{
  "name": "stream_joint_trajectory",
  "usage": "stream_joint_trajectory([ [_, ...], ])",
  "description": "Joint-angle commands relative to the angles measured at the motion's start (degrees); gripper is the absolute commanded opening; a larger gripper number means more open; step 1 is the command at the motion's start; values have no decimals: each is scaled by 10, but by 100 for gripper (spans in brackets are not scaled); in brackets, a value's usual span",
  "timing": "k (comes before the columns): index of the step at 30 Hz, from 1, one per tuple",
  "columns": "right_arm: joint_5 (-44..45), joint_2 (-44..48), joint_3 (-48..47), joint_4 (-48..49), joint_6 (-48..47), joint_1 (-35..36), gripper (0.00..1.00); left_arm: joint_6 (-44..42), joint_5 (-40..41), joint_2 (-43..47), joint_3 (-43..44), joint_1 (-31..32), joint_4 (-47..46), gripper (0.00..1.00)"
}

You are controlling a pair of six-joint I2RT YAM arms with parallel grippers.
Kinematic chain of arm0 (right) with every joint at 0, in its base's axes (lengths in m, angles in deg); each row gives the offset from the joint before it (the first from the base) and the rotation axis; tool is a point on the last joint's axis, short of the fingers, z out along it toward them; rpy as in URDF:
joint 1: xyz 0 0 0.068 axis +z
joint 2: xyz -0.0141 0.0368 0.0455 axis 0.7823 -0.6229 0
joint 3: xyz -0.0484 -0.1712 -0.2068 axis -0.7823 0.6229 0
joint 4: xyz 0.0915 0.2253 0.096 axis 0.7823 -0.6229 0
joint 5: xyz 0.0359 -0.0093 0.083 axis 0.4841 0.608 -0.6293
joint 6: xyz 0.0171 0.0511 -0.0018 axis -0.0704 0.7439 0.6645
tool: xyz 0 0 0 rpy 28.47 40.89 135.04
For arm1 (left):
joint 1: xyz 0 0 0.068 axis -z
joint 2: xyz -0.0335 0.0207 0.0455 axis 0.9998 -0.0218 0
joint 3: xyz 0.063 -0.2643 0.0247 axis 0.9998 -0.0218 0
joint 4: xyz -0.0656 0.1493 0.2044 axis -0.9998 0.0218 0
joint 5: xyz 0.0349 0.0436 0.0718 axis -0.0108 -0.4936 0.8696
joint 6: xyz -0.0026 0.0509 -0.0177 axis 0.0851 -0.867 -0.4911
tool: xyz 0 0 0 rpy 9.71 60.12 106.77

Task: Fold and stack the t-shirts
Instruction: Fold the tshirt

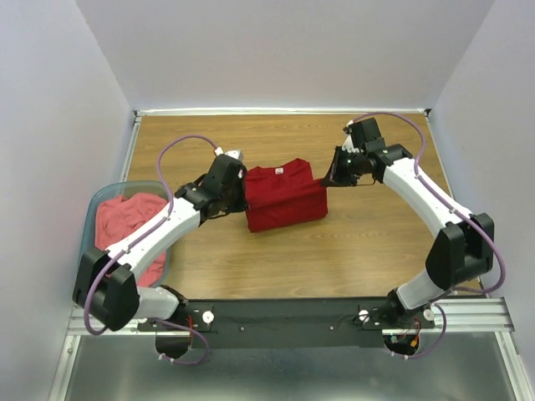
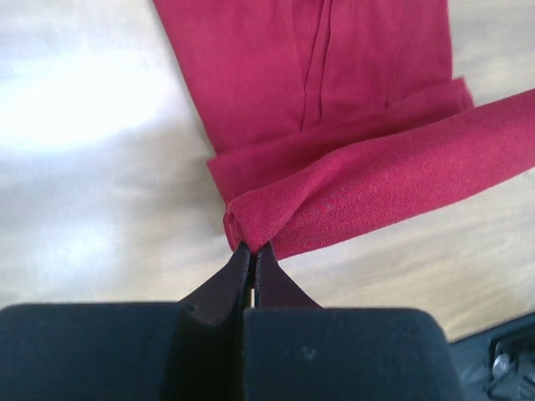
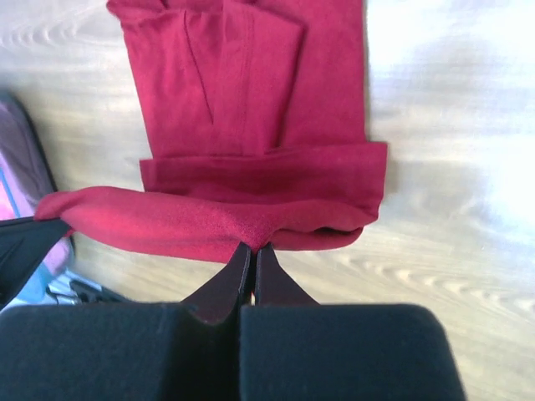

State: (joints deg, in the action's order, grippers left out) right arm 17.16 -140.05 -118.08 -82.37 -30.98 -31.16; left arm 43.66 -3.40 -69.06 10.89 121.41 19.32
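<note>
Tub (image 1: 88, 219), translucent blue-grey plastic: left edge of the counter (image 1: 359, 251). Holds the coral-pink t-shirt (image 1: 129, 219), unfolded and bunched in a heap.

Left pincer (image 2: 253, 247): fingers pressed together on the left corner of the crimson t-shirt (image 1: 284, 199). Cloth is nipped at the very tips, and the corner is raised into a rolled lip.

Crimson t-shirt: middle of the counter, between the two pincers, well apart from the tub. Sides are turned in to give a compact rectangle. One end is doubled into a thick band that runs from one pincer to the other. In the wrist views the band sits well above the counter and sags slightly along its length.

Right pincer (image 3: 253, 247): fingers pressed together on the band's right corner, gripping at the tips only, like its partner.

Step in hand, as judged: the crosswise fold of the crimson t-shirt, with the held end due to go over the flat part. Stack not begun; the coral-pink t-shirt lies untouched in the tub.

Next move, as judged: both pincers should travel together at equal height and pace, holding the band taut so it lands square on the layers beneath. They should part only once the cloth lies flat. Uneven travel would skew the fold, and an early release would let the band roll back.
</note>
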Motion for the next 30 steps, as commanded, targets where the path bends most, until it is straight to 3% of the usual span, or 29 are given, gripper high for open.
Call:
stream_joint_trajectory([
  [1,-15,-49,-63,-1,-30,-31,0,-56,-23,-32,35,-33,-19,0],
  [18,-75,-159,-194,-1,-57,-71,1,-86,-49,-137,159,-83,-35,0],
  [25,-114,-70,-67,0,-69,-71,1,-71,-55,-45,75,-64,-41,0],
  [30,-163,15,85,1,-86,-71,0,-16,-55,38,-49,17,-42,0],
])
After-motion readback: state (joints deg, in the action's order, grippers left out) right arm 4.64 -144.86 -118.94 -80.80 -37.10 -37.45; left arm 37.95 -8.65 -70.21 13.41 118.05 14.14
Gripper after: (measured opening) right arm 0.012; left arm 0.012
